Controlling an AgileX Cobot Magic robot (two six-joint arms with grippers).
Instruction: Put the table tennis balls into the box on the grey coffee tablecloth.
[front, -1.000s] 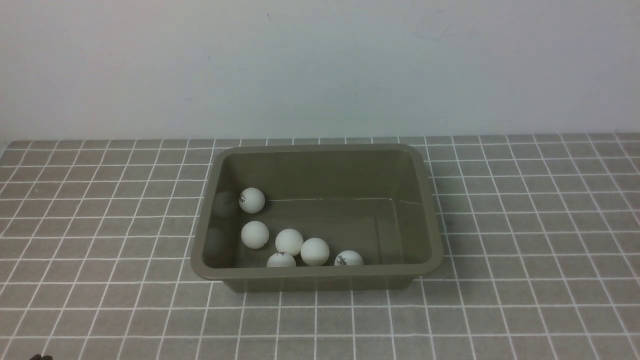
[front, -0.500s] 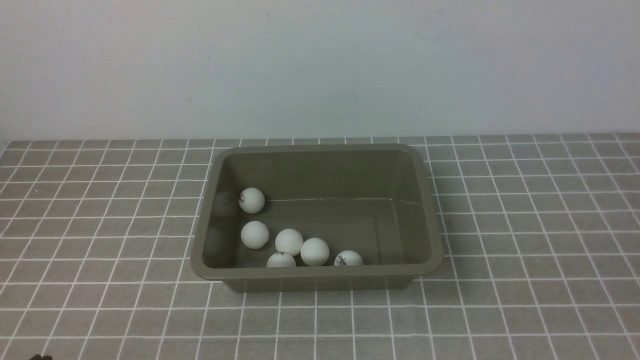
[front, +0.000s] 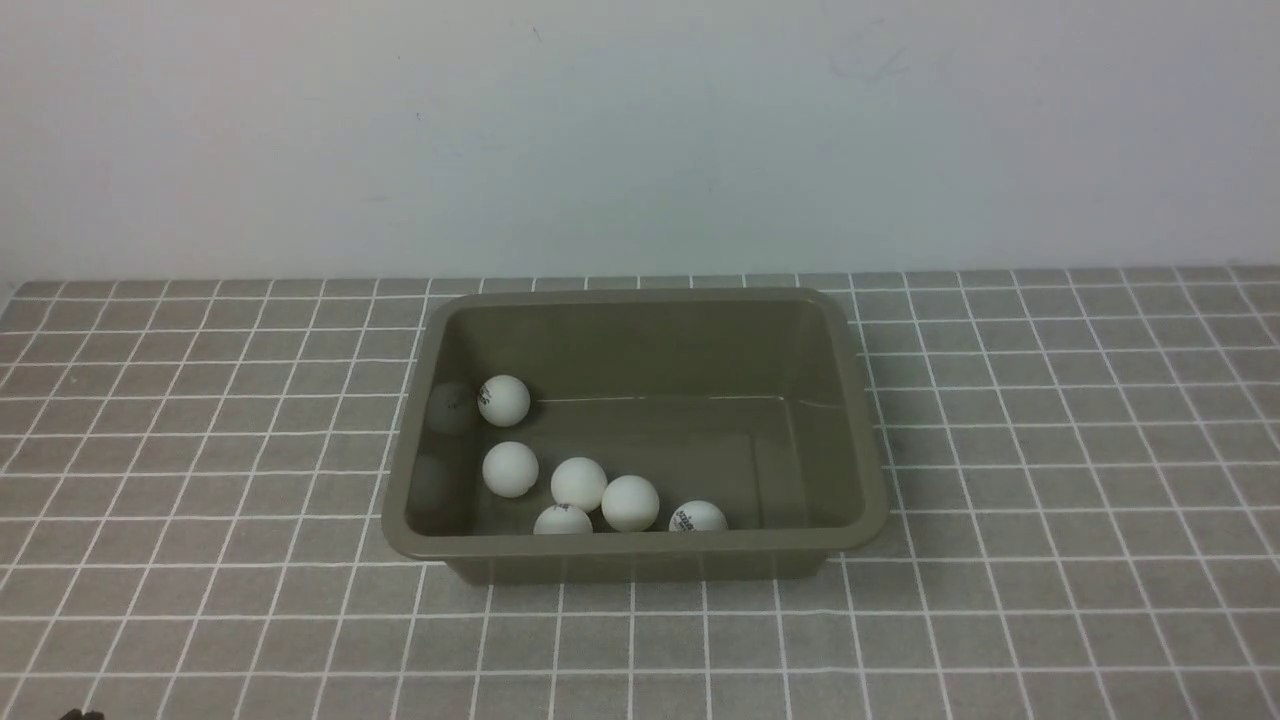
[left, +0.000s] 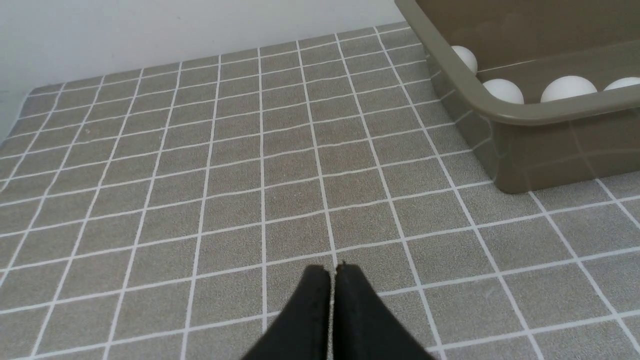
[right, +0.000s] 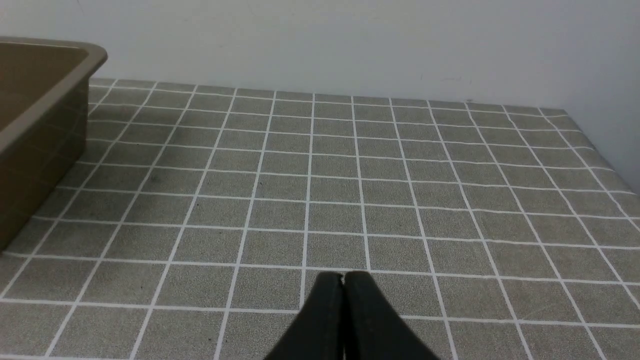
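Front view, six table tennis balls (front: 579, 484) inside box (front: 640, 545), grey coffee tablecloth (front: 1050, 450)

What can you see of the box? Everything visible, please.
The box is a shallow olive-brown rectangular tub, plastic by its look, with rounded corners, a flared rim and a glossy inside that reflects nearby balls. It sits upright and level on the grey coffee tablecloth, near the cloth's middle. Six table tennis balls rest on its floor, grouped toward its left and near side, one apart by the left wall. Neither gripper touches it.
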